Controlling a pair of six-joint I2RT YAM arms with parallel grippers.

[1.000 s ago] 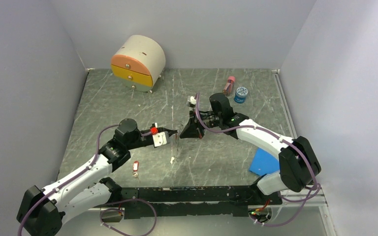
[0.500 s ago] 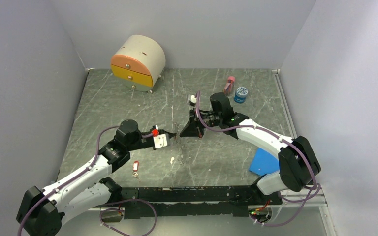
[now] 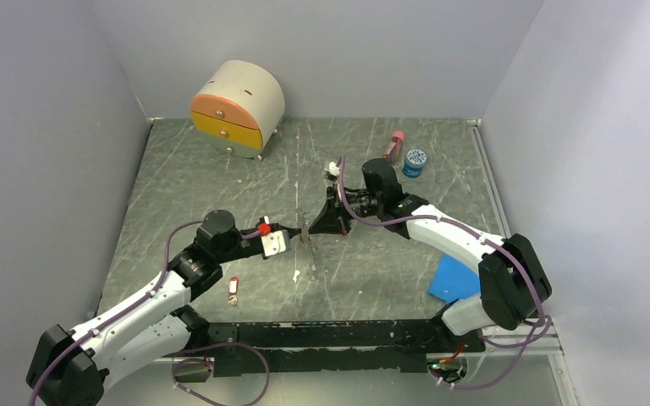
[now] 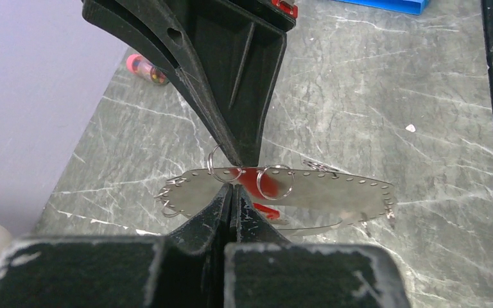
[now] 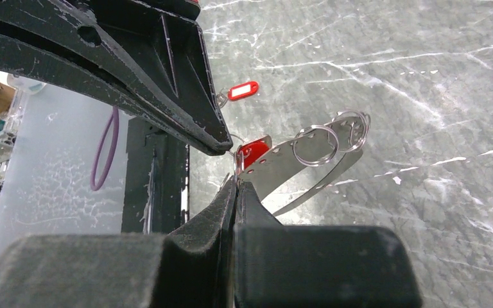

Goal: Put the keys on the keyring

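Tabletop [image 3: 220, 169] centre: left pincer [image 4: 231, 192], right pincer [image 5: 236, 183] clamped tip-to-tip on keyring [image 4: 334, 190] edge.

The keyring [image 3: 309, 258] has rotated, now showing its flat band.

Blurred red key tag [image 4: 257, 184], partly hidden

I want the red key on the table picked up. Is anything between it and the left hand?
Nothing visible. The red key lies alone on the table, near the left arm; the left hand is shut.
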